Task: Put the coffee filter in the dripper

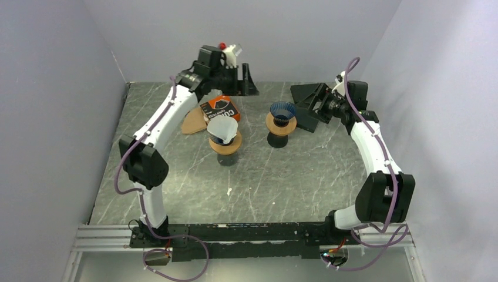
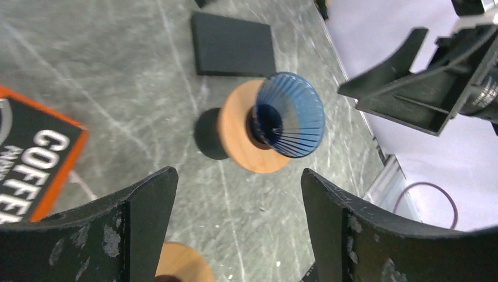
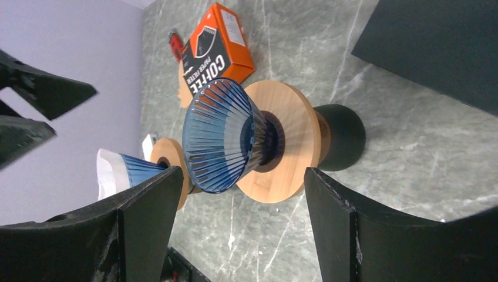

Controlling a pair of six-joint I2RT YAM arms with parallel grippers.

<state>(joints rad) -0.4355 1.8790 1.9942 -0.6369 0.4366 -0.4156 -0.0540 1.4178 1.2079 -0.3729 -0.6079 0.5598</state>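
Two blue ribbed drippers stand on the grey marbled surface (image 1: 176,188), each on a wooden collar over a dark base. The left dripper (image 1: 224,138) holds the white coffee filter (image 1: 222,126), which sits in the cone with its paper rim standing above the dripper's edge (the right wrist view catches it too, at the left of its frame). The right dripper (image 1: 282,110) shows its ribbed inside bare down to the bottom. Just behind the left dripper lies an orange and black box (image 1: 220,107) lettered COFFEE. The left hand (image 2: 239,176) is raised near the back of the surface, fingers wide apart and gripping nothing. The right hand (image 3: 244,173) faces the right dripper from the side, fingers likewise apart, and does not touch it
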